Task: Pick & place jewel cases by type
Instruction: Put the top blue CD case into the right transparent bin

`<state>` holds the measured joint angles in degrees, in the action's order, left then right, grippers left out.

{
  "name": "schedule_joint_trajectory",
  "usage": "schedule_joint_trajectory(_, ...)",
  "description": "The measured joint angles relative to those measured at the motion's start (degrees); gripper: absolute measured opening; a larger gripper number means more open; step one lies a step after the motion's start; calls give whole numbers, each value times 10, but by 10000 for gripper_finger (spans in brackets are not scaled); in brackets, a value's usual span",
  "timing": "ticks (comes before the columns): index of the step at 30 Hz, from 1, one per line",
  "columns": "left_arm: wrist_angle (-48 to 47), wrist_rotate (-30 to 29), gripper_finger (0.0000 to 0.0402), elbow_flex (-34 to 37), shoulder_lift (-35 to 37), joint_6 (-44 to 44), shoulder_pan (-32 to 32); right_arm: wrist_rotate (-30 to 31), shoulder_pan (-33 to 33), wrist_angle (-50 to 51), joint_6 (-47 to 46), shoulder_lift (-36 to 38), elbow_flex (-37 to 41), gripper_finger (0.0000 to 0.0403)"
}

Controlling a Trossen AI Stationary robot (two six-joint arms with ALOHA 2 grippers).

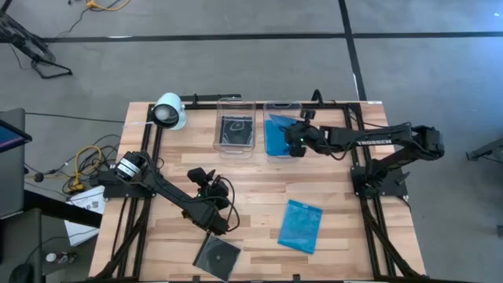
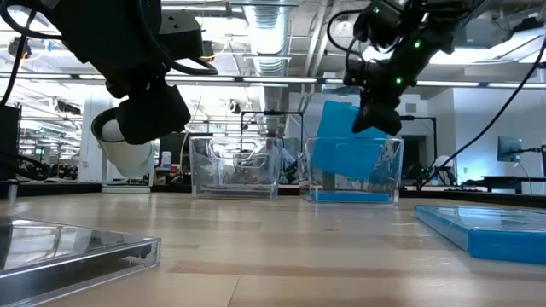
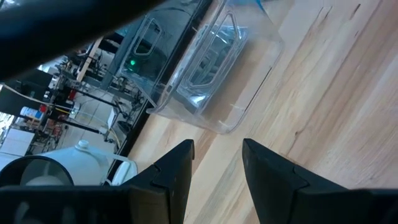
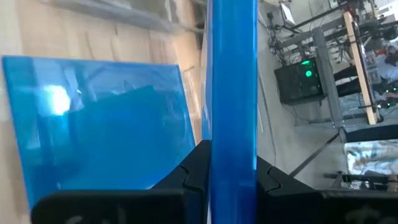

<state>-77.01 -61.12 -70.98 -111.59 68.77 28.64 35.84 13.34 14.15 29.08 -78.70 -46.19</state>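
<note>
1. Hanging over the right tub [image 1: 280, 132], the right gripper [image 2: 375, 115] is clamped on a blue jewel case [image 2: 341, 128], which stands on edge partly down inside it, above another blue case [image 4: 99, 124] lying in there.
2. The left gripper [image 3: 216, 163] sits with fingers apart, holding nothing, above the middle of the table, behind the clear/black case [image 1: 218, 255] near the table's front edge.
3. One more blue case [image 1: 302, 226] lies flat on the table [image 1: 259, 189]; the left tub [image 1: 236, 130] holds a dark case.

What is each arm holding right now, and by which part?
The right gripper pinches a blue jewel case by its edge, on end, over the right tub. The left gripper holds nothing; its fingers are apart.
</note>
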Motion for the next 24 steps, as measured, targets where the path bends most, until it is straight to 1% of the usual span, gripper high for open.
schedule_joint_trajectory(3, 0, 0, 137, 0, 0, 4, 0, -1, 11, -1, 4, -13, 0, 44)
schedule_joint_trajectory(12, 13, 0, 137, 0, 0, 8, 0, -17, 33, -8, 61, -47, 1, 44)
schedule_joint_trajectory(16, 15, 0, 137, 0, 0, 8, 0, -17, 32, -9, 57, -51, -7, 44)
schedule_joint_trajectory(19, 15, 0, 137, 0, 0, 8, 0, -29, 25, -6, 56, -51, -18, 44)
schedule_joint_trajectory(24, 15, 3, 137, 0, 0, 8, 0, -33, 16, 29, 55, -51, -48, 48)
